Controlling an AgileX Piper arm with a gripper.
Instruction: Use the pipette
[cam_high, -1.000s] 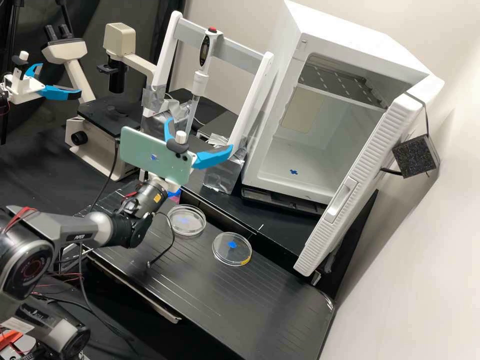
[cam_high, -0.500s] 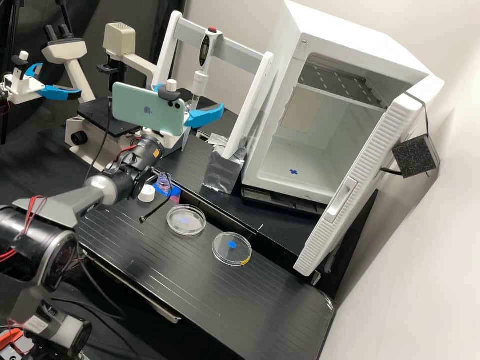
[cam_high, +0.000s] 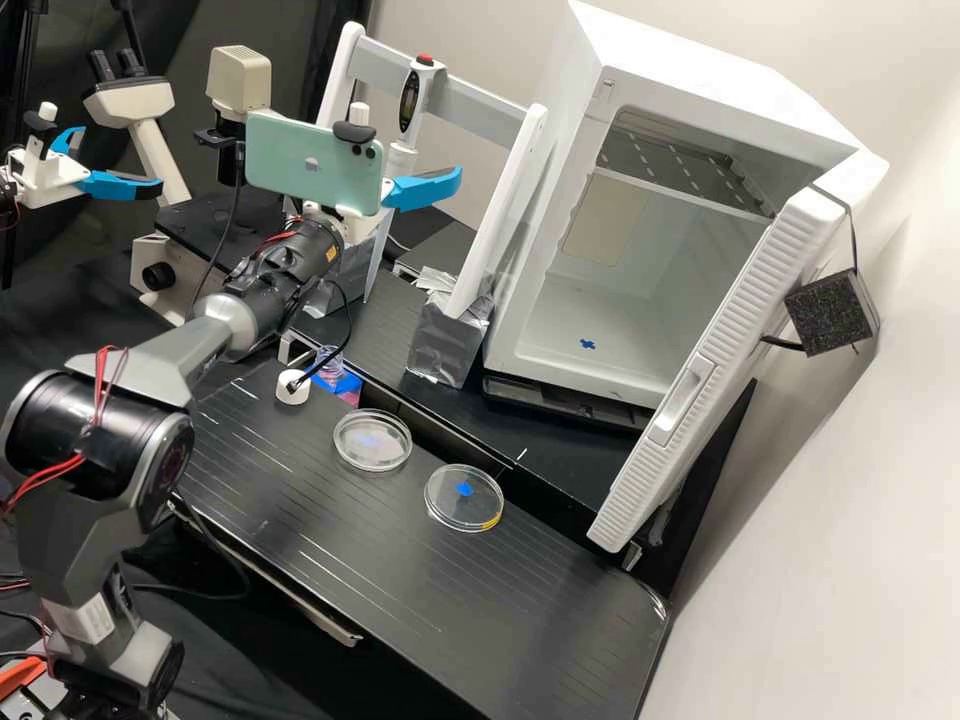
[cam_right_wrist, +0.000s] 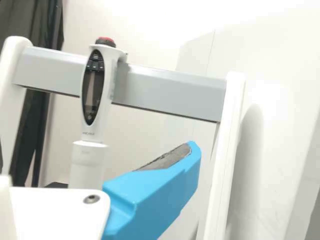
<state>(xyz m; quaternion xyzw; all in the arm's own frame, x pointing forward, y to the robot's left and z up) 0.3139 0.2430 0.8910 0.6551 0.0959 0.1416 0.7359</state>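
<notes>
Pipette (cam_high: 410, 103), just one, hangs on one rack (cam_high: 480, 105); the claw (cam_high: 423, 187) gapes wide.

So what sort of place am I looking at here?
Most likely a biology laboratory: there's a cream-coloured microscope with a black stage, a white pipette with a red top button upright at a grey crossbar, and a shallow round clear dish.

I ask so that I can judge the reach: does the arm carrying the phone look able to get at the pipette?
Probably yes: the arm is raised close before the pipette on the grey crossbar, and nothing seems to stand between them.
</notes>
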